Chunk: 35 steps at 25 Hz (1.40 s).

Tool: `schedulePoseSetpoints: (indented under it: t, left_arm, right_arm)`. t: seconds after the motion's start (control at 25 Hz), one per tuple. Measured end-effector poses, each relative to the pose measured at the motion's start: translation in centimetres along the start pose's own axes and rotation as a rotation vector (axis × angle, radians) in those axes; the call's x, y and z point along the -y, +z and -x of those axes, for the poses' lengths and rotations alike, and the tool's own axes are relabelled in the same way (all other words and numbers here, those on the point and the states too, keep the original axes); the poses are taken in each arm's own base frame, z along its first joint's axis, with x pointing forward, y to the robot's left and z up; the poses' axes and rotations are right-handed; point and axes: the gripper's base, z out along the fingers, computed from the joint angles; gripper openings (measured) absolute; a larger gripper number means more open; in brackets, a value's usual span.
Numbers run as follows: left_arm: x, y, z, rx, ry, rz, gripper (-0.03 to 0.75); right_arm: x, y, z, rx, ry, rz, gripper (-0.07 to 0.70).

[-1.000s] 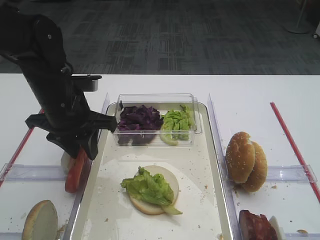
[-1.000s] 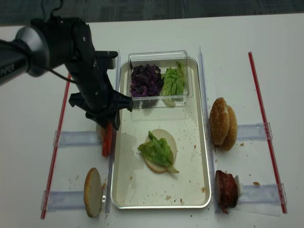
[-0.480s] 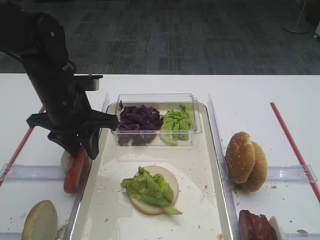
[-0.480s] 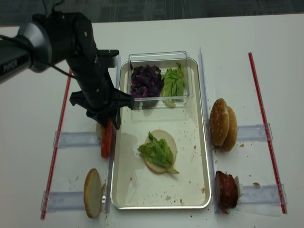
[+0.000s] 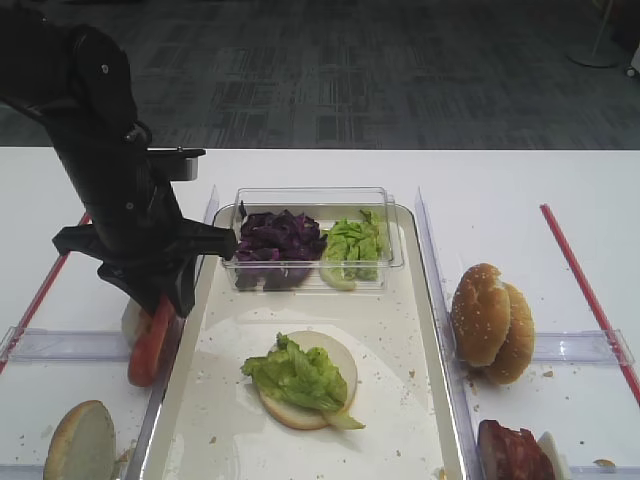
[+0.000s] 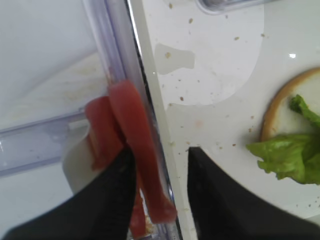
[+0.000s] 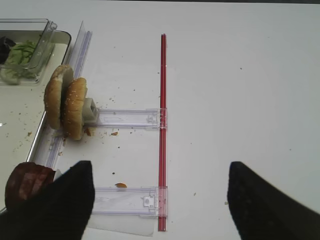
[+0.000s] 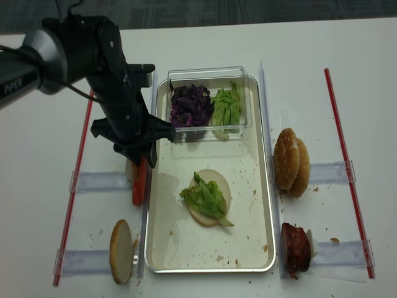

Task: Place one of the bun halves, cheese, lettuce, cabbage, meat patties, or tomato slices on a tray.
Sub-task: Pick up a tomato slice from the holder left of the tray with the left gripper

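The left pincer [image 6: 157,187] straddles an upright, thin red tomato slice [image 6: 137,150], jaws narrowing but not visibly gripping; the cream-white rectangular tray [image 6: 210,125] lies just right.

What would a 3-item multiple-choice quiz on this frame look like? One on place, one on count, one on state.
1. Where do the tomato slices stand?
A. On the bun in the tray
B. Outside the tray's left rim
C. In the clear box

2. How many bun halves stand on edge right of the tray?
A. One
B. Two
C. Four

3. What tops the bun half in the tray?
A. Lettuce
B. Purple cabbage
C. Nothing

Key: 1 B, the left gripper straddles a slice there. 2 B, a pair leans together. 3 A, green leaves cover it.
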Motion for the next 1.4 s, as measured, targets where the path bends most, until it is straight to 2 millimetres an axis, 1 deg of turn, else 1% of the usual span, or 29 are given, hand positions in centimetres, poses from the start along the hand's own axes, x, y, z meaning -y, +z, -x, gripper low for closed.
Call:
schedulePoseSetpoints:
  t: [0.56,0.92,1.4]
  left_arm:
    - [-0.46,-0.01,0.09,0.010,0.002,0.050,0.152]
    - [-0.51,-0.01,0.10,0.011,0.005,0.056,0.073]
    - [-0.58,-0.02,0.11,0.012,0.010,0.064,0.064]
  right_arm:
    - [0.00,0.00,0.00,0.000,0.002,0.000,0.571]
    - [0.00,0.00,0.00,0.000,0.002,0.000,0.571]
    - [0.00,0.00,0.00,0.000,0.002,0.000,0.571]
